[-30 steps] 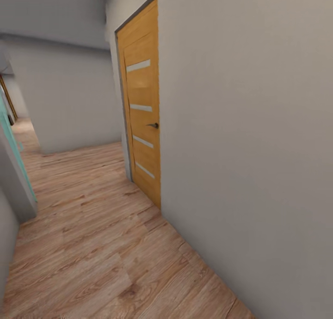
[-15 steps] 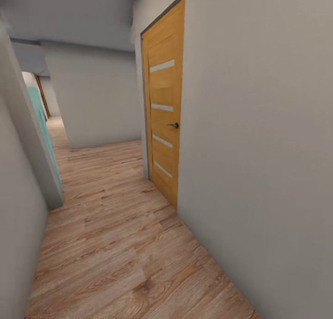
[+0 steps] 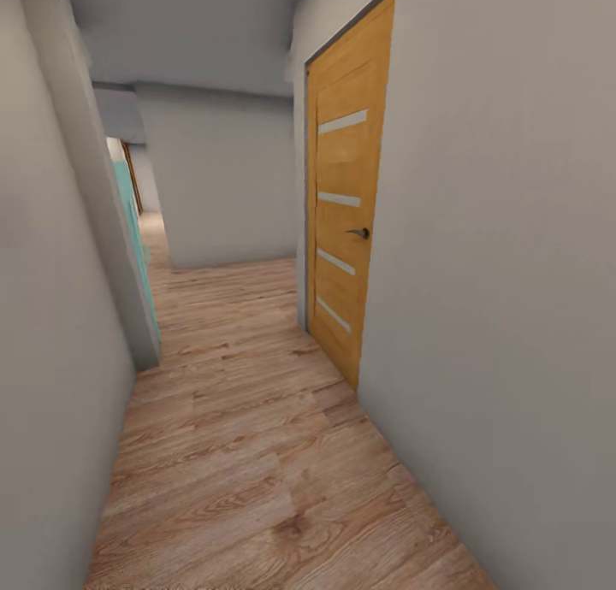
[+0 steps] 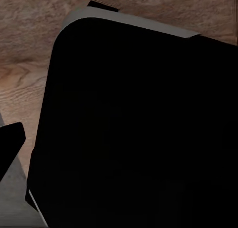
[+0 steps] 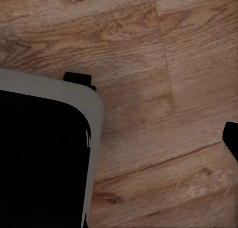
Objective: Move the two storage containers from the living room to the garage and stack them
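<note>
Rolling down a narrow hallway, wood plank floor point(image 3: 248, 453) under both pincers, orange door point(image 3: 342, 222) ahead right. Can't tell either pincer's state.

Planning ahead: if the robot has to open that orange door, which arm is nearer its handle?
Right, probably: the orange door and its handle sit in the wall on the robot's right side.

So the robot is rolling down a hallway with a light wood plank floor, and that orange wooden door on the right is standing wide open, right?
Not quite: the orange wooden door is shut, flush in its frame, as the head view shows. The light wood plank floor and hallway are as you say.
</note>
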{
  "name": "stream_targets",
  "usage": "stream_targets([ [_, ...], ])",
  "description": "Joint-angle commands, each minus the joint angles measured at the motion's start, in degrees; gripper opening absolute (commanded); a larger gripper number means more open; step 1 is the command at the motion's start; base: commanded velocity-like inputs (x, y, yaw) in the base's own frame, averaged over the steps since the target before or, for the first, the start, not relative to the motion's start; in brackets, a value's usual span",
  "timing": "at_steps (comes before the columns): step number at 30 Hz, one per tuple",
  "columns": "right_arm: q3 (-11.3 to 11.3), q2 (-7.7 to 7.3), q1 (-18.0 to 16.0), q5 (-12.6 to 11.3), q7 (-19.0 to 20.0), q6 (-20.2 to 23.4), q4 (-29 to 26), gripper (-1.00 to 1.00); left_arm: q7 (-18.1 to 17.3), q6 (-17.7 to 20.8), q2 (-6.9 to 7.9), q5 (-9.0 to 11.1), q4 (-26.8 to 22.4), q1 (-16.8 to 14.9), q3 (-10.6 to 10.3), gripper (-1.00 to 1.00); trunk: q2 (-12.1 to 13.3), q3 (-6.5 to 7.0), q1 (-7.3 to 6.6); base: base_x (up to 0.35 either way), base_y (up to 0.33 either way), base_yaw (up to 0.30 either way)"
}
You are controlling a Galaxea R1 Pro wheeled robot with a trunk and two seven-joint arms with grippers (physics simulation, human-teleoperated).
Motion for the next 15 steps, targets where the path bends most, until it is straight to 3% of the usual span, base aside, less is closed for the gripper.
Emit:
stream_targets([
  [1,0.47,-0.02,-0.06,-0.21,-0.16,-0.31,0.18,1.0,-0.05,-0.09,-0.24,0.32,0.03,-0.01,0.09,1.0,-0.03,-0.05,0.0,0.0,0.0,0.274],
  [7,0.51,0.05,-0.05,-0.18,-0.16,-0.31,0.18,1.0,-0.15,-0.06,-0.53,0.4,0.17,-0.01,0.14,1.0,-0.03,-0.05,0.0,0.043,0.0,0.274],
  [15,0.27,0.09,-0.09,-0.64,-0.16,-0.07,0.18,1.0,0.32,0.57,-0.58,0.74,0.33,-0.01,-0.04,1.0,-0.03,-0.13,0.0,0.297,0.0,0.274],
])
